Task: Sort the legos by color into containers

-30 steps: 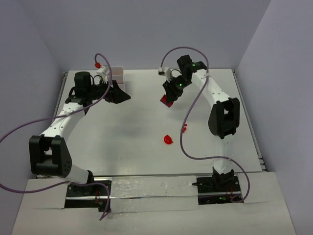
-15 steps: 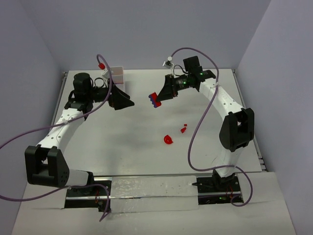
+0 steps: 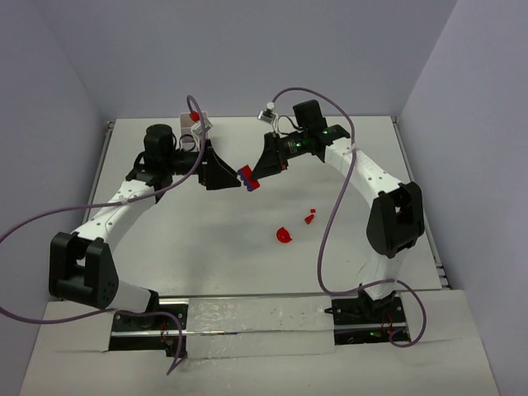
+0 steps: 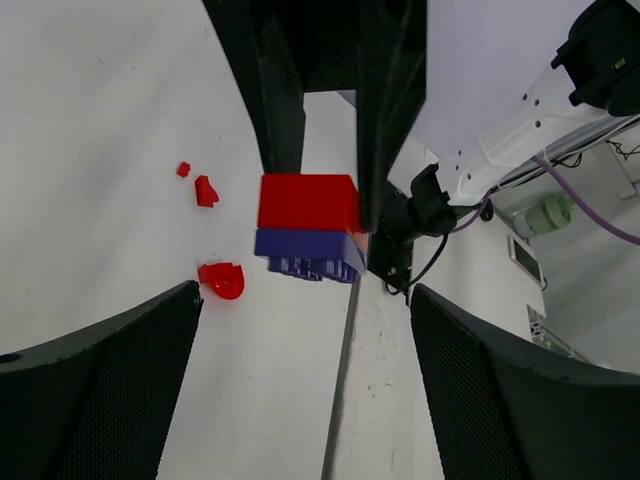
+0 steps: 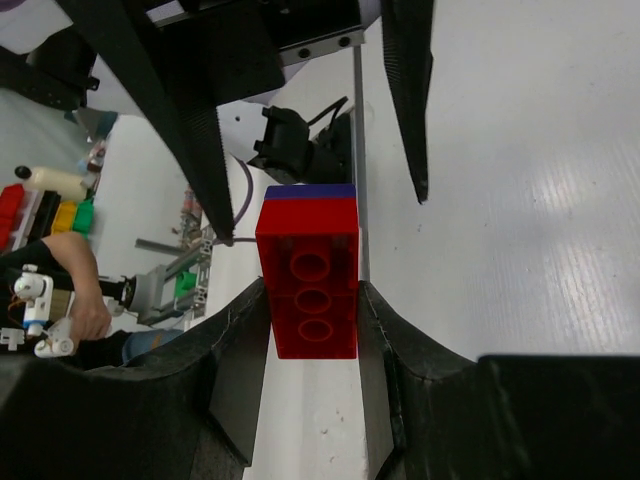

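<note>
Looking at the middle of the table (image 3: 165, 247), we see the right gripper (image 3: 254, 172) holding a red brick (image 5: 308, 290) up in the air. Its black fingers (image 5: 240, 340) pinch the brick's two long sides. A purple brick (image 4: 310, 245) is stuck flat against the red one. Both are hard, shiny plastic with square corners. The red face turned to the right wrist camera has three round holes in a row. The purple brick's little bumps face the other way. The long way of the bricks runs across the fingers, and the bumpy purple side points at the left gripper (image 3: 227, 175). That gripper stands wide apart just beside the bricks and holds nothing. Its finger pads (image 4: 100, 390) are black with tiny dots. On the smooth white table lie a round red piece (image 3: 283, 235) and two small red bits (image 4: 205, 190) near it.
</note>
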You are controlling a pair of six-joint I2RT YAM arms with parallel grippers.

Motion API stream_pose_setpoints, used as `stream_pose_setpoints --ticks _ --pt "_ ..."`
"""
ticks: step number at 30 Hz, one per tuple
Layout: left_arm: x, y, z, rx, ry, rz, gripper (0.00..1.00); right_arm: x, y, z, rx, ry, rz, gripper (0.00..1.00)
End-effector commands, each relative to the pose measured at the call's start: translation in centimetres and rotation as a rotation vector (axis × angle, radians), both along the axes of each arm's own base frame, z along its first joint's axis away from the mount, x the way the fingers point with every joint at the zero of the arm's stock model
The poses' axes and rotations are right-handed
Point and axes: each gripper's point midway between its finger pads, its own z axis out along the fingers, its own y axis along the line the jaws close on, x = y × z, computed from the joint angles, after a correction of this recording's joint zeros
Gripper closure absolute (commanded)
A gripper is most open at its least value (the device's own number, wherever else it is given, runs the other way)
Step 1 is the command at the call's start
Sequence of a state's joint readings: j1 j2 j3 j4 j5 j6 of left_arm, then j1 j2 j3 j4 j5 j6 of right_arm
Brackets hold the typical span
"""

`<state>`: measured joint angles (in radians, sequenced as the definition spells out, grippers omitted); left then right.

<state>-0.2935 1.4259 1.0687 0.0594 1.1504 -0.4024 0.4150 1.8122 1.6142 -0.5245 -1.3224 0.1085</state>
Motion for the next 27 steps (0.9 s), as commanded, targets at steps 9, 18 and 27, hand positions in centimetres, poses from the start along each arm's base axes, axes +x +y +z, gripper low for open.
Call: stream_pose_setpoints --ticks 9,18,27 --pt "-0.14 -0.67 2.52 -0.066 -0.047 -0.065 0.21 -2.12 0.3 3.0 0.052 -0.093 0.067 1.0" --pt "-0.2 -1.0 2.49 -0.079 -0.039 -0.09 0.33 -2.27 0.55 3.19 0.048 -0.08 0.083 1.0" --pt "-0.41 -1.21 2.69 -0.09 -0.04 -0.103 0.38 -2.41 0.78 2.87 0.043 -0.105 0.101 1.0"
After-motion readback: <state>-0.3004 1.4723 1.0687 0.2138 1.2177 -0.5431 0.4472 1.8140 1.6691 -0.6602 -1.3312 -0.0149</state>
